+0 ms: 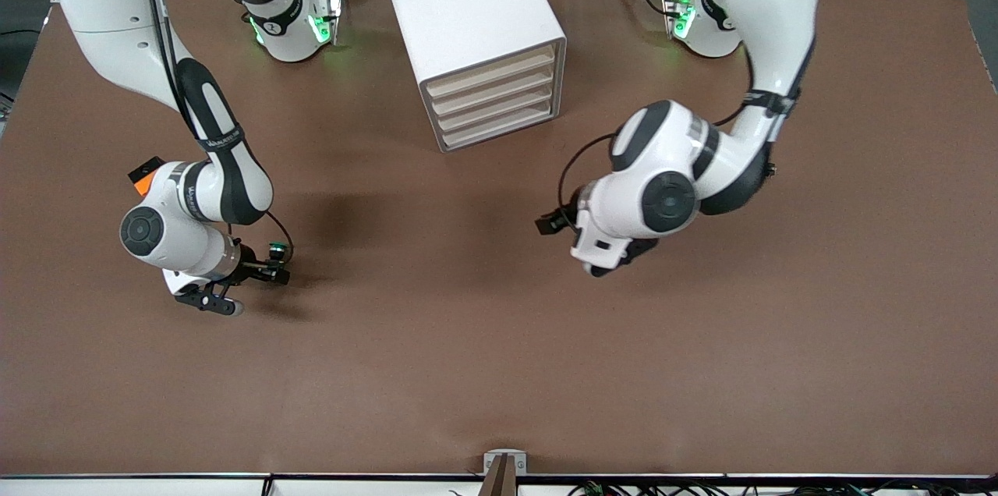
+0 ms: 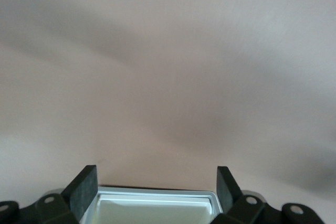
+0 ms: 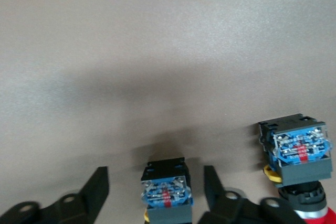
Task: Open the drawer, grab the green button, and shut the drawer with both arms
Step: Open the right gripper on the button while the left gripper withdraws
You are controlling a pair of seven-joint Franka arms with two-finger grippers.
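Observation:
The button (image 1: 276,249), green cap showing, lies on the brown table toward the right arm's end. My right gripper (image 1: 273,271) is low over it. In the right wrist view its blue-grey block base (image 3: 165,190) sits between the fingers of my right gripper (image 3: 156,174), which is open with a gap on each side. The white cabinet (image 1: 468,20) stands at the back middle, and its third drawer (image 1: 499,108) is shut flush like the other three. My left gripper (image 2: 156,187) hangs open over bare table, nearer the front camera than the cabinet; in the front view its black fingers show past the wrist.
A second button (image 3: 296,150) with a red cap lies close beside the one between my right fingers. An orange and black thing (image 1: 144,178) shows by the right arm's forearm. Brown table (image 1: 468,340) stretches toward the front camera.

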